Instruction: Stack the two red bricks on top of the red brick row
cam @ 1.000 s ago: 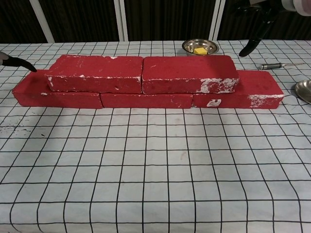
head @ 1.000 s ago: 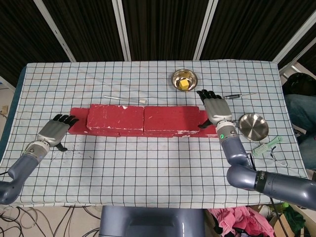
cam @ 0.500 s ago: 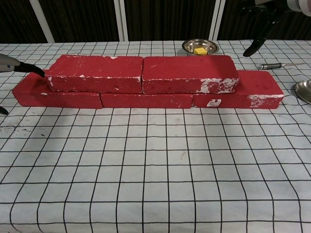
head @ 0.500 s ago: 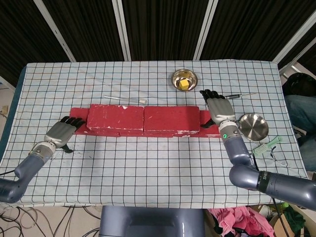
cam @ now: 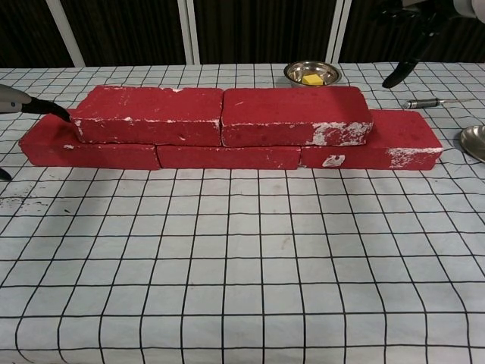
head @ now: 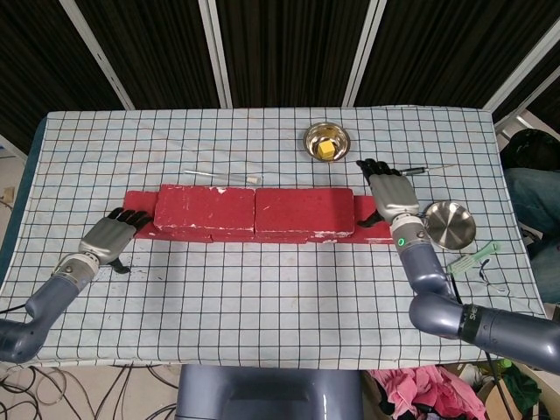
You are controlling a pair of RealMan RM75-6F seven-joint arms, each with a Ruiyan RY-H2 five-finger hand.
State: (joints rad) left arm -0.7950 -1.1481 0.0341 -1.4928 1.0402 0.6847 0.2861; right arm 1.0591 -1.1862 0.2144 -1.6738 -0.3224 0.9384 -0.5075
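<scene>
Two red bricks, the left one (head: 205,208) (cam: 149,114) and the right one (head: 304,209) (cam: 294,115), lie end to end on top of the red brick row (head: 262,234) (cam: 227,156). My left hand (head: 112,236) (cam: 21,103) is at the row's left end, fingers spread, fingertips touching the left brick's end. My right hand (head: 391,201) (cam: 413,30) hovers over the row's right end, fingers spread, holding nothing.
A steel bowl with a yellow block (head: 325,141) (cam: 311,73) stands behind the bricks. Another steel bowl (head: 449,223) sits at the right, with a screwdriver-like tool, a green tool (head: 473,258), and a pipette (head: 222,177) behind the bricks.
My left hand moved right, up to the left end of the bricks. My right hand drifted slightly right and away from the right brick.
</scene>
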